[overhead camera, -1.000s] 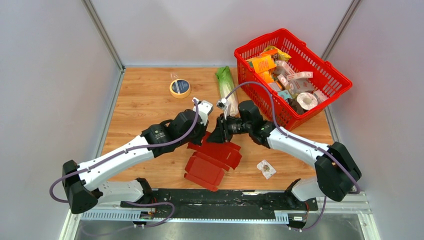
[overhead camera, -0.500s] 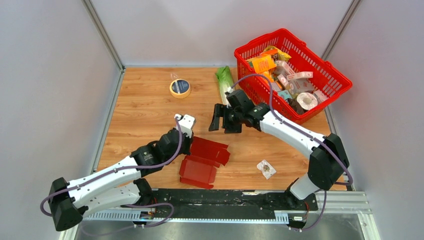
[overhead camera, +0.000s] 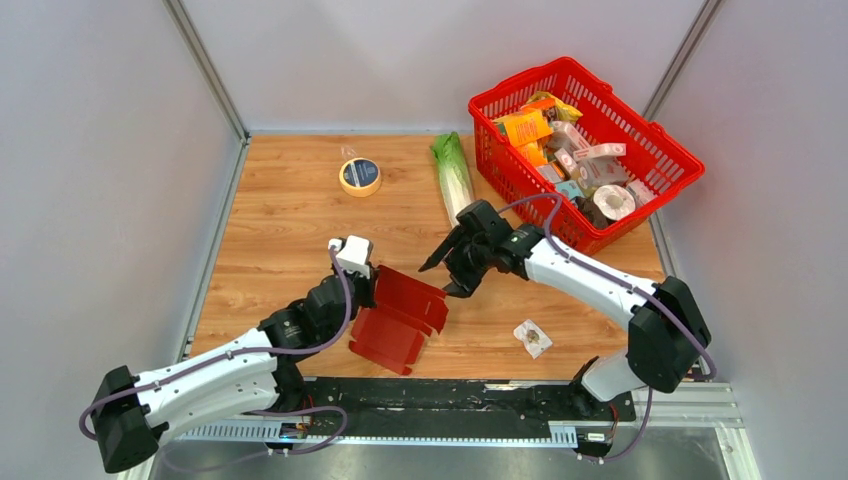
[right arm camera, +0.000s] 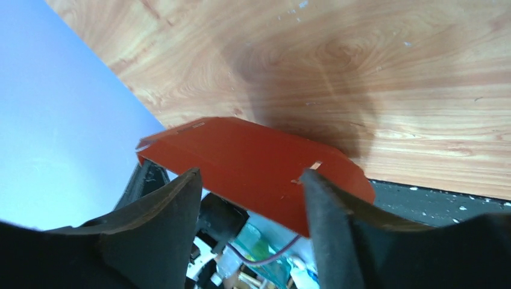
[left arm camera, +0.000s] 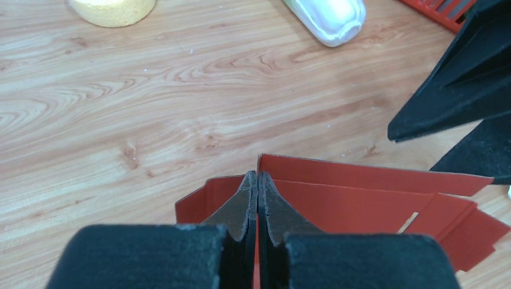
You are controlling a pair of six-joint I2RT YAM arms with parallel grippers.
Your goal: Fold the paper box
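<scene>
The paper box [overhead camera: 402, 316] is a dark-red cardboard sheet with flaps, partly raised off the wooden table near its front middle. My left gripper [overhead camera: 366, 287] is shut on the box's left edge. In the left wrist view its jaws [left arm camera: 257, 176] are pressed together with a thin red wall of the box [left arm camera: 373, 198] between them. My right gripper [overhead camera: 446, 272] is open and empty just right of the box, not touching it. In the right wrist view [right arm camera: 250, 180] the box [right arm camera: 253, 159] lies just beyond its spread fingers.
A red mesh basket [overhead camera: 668, 150] full of packages stands at the back right. A long green cabbage [overhead camera: 452, 178] and a tape roll [overhead camera: 360, 176] lie at the back. A small packet [overhead camera: 532, 338] lies at the front right.
My left gripper has pulled back toward the near left, dragging the box with it. My right gripper has left the box, opened, and now hangs beside its right edge.
</scene>
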